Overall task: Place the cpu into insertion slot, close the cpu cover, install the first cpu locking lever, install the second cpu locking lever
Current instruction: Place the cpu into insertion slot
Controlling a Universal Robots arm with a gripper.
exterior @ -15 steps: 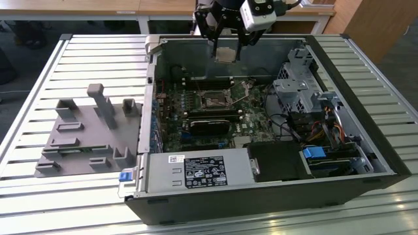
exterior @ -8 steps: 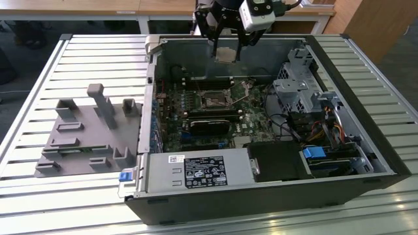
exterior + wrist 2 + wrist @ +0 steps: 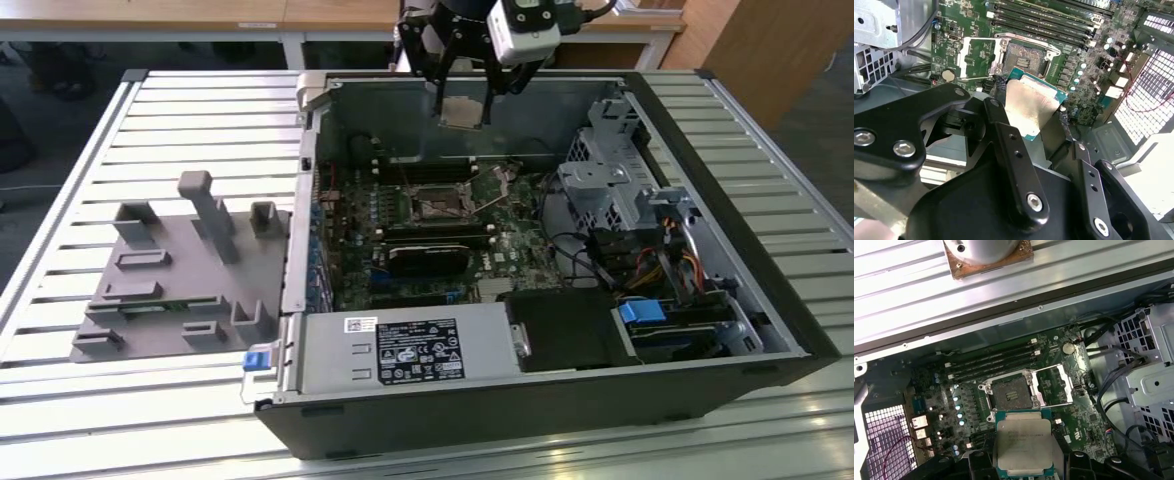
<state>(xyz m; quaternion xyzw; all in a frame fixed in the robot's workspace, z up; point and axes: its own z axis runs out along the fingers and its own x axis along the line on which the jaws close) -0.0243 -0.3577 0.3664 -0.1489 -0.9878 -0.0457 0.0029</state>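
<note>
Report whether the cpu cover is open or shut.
Open: the cpu cover lies flipped beside the bare socket, and the gripper holds the cpu above.

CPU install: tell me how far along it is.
Done: the cpu is picked up, but nothing is seated yet. In hand: the tool grips the cpu by its edges and holds it in the air, apart from the insertion slot. Left: the slot is empty and the cpu cover is swung open beside it, so placing, closing and both lever steps are not done.
</note>
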